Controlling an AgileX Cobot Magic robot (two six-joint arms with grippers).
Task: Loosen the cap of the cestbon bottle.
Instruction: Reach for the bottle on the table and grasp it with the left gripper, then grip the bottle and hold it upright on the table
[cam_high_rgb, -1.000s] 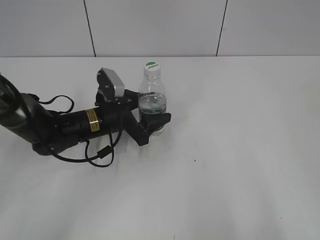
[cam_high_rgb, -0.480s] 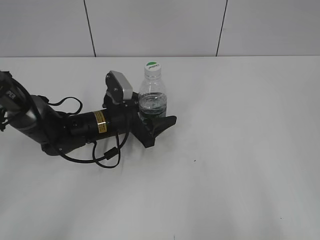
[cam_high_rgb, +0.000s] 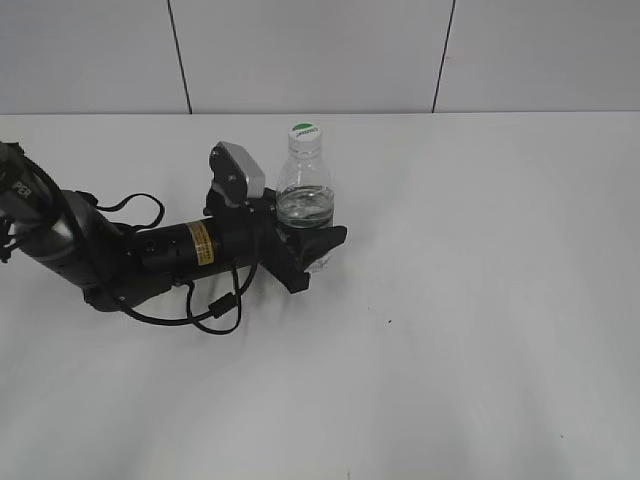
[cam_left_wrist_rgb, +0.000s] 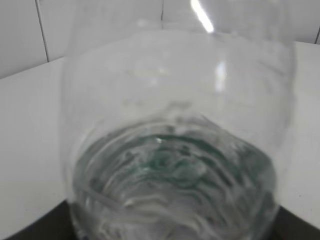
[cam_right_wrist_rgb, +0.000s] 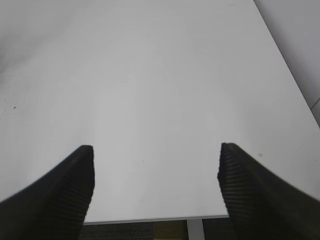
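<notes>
The cestbon bottle (cam_high_rgb: 303, 190) stands upright on the white table, clear plastic with water in its lower part. Its white cap (cam_high_rgb: 304, 133) with a green top sits on the neck. My left gripper (cam_high_rgb: 308, 243) lies low on the table and is shut on the bottle's lower body, hiding the label band. In the left wrist view the bottle (cam_left_wrist_rgb: 175, 130) fills the frame very close up. My right gripper (cam_right_wrist_rgb: 156, 165) is open and empty over bare table near an edge; it does not show in the exterior view.
The white table (cam_high_rgb: 480, 300) stretches to the right and front of the bottle. A grey panelled wall (cam_high_rgb: 320, 50) stands behind. The left arm's black cables (cam_high_rgb: 215, 310) lie on the table beside it. The table's edge (cam_right_wrist_rgb: 150, 219) shows under the right gripper.
My left arm has barely moved, and its jaws have closed in on the bottle's lower body. The bottle stays upright in the same spot.
</notes>
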